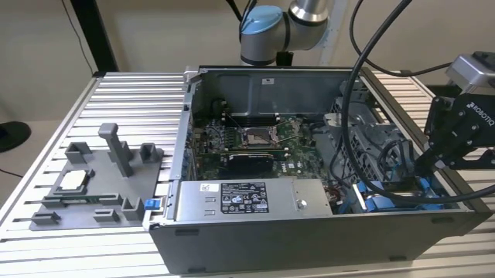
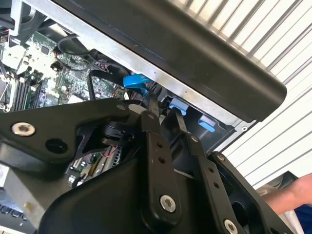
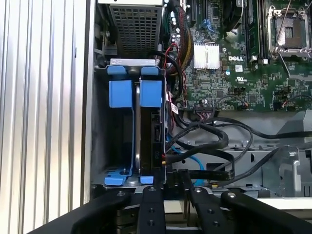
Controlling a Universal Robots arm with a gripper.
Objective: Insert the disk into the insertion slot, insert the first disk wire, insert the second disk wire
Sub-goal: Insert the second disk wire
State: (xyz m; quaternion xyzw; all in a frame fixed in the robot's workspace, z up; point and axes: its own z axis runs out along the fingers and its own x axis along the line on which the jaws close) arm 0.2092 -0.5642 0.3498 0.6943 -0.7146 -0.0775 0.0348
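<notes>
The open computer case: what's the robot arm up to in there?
A robot arm's black tool hangs over a corner of the open grey metal computer case. Close to the tool, the flat hard drive in its blue plastic frame sits on edge inside the grey sheet-metal drive bay, with black cables beside it.

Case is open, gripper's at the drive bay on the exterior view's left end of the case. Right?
Not quite: the gripper is at the drive bay on the exterior view's right end of the case, as the exterior view shows. The case is open, as you say.
</notes>
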